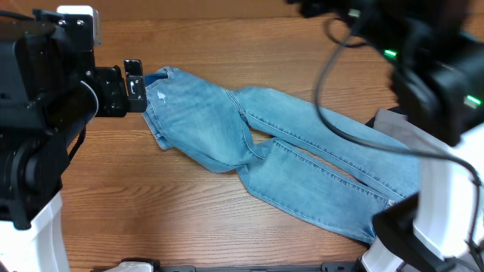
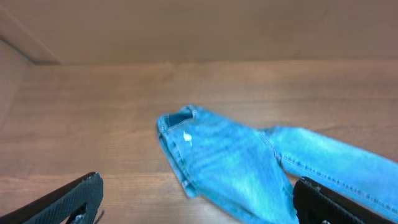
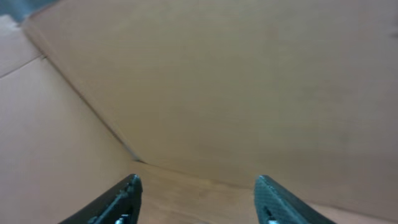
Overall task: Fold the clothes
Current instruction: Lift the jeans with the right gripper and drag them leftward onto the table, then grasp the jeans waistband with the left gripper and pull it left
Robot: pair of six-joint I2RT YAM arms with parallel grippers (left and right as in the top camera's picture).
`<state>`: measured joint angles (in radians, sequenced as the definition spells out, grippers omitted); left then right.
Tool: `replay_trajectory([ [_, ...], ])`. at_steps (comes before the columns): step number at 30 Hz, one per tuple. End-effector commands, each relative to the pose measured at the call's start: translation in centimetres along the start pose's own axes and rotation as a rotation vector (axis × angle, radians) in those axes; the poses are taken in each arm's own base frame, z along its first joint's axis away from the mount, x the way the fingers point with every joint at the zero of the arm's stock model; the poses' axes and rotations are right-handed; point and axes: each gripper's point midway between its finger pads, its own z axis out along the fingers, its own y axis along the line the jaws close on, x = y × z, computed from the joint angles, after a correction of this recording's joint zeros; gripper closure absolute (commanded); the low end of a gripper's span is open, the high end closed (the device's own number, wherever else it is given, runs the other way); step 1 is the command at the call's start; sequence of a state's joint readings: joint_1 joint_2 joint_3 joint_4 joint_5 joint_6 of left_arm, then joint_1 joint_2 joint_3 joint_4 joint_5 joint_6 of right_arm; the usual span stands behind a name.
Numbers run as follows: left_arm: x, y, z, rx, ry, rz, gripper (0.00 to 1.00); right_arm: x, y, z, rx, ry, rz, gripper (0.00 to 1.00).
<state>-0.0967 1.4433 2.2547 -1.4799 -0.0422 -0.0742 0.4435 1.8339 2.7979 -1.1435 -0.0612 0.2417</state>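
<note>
Left tool (image 2: 198,186) is spread wide, empty; you'd want to lower it squarely onto the waistband (image 2: 174,121) of the light blue denim jeans (image 1: 227,128), centre-left. Right tool (image 3: 198,182) is spread too, pointing away.

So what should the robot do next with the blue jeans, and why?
Probably lower the open left gripper onto the waistband of the light blue denim jeans: it hangs empty just beside that edge, and the jeans lie unfolded, both legs stretched out.
</note>
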Motion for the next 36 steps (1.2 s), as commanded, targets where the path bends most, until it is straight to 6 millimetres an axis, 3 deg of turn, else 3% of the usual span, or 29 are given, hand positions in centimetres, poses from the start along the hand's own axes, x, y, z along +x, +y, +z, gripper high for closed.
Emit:
replay_trajectory([
  [1,1.6,0.1,3.6,-0.017,0.137,0.023,0.00,-0.1,-0.6,-2.2,0.040,0.010,-0.002,0.35],
  [7,4.3,0.3,9.4,-0.045,0.346,0.034,0.00,4.7,-2.2,-1.8,0.102,0.197,0.044,0.30],
  [10,5.6,1.4,12.8,-0.117,0.445,0.004,0.00,6.3,-2.8,-1.6,0.127,0.258,0.069,0.26],
  [18,11.0,4.5,21.8,-0.105,0.723,-0.161,0.00,9.1,-4.2,-2.8,0.192,0.375,0.121,0.22],
  [25,15.4,7.2,28.9,0.052,0.853,-0.404,0.00,11.2,-7.6,-4.5,0.322,0.467,0.226,0.20],
  [28,16.8,7.8,31.1,0.099,0.878,-0.460,0.02,11.1,-8.3,-4.6,0.321,0.472,0.268,0.19],
  [32,18.7,7.1,33.9,0.186,0.911,-0.487,0.08,11.4,-10.2,-4.6,0.374,0.473,0.329,0.18],
  [36,20.5,6.7,36.0,0.192,0.941,-0.485,0.12,12.9,-11.4,-4.1,0.413,0.527,0.348,0.18],
])
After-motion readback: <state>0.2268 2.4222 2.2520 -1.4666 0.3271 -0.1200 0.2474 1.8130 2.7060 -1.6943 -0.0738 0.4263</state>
